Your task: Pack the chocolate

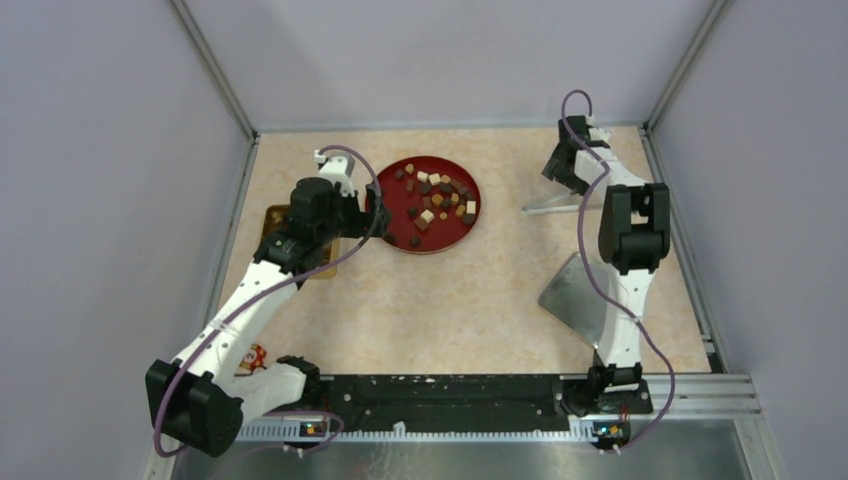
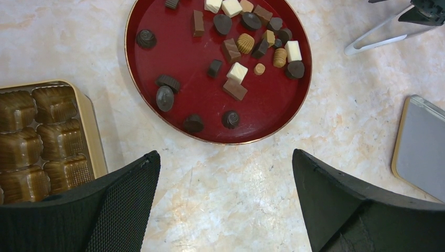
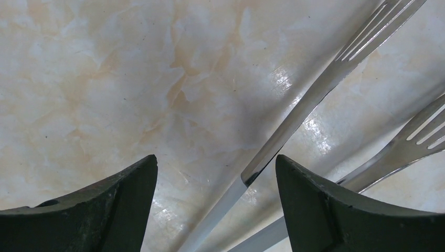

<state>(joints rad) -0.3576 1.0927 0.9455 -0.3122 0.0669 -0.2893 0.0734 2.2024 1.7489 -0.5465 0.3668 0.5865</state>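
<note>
The chocolate (image 1: 435,195) is several small dark, tan and cream pieces lying loose on a round red tray (image 1: 445,238). The left wrist view shows the pieces (image 2: 237,71) spread over the tray (image 2: 183,52). A gold box (image 2: 89,126) with empty brown moulded cells lies left of the tray, partly under the left arm in the top view (image 1: 272,215). My left gripper (image 2: 224,155) is open and empty, above bare table between box and tray (image 1: 375,215). My right gripper (image 1: 565,170) is open and empty, low over metal tongs (image 3: 315,100).
The tongs (image 1: 550,207) lie right of the tray. A grey, gold-rimmed lid (image 1: 580,300) lies upside down at the right, also in the left wrist view (image 2: 422,147). A small yellow and red printed item (image 1: 255,358) shows beside the left arm's base. Walls enclose the table.
</note>
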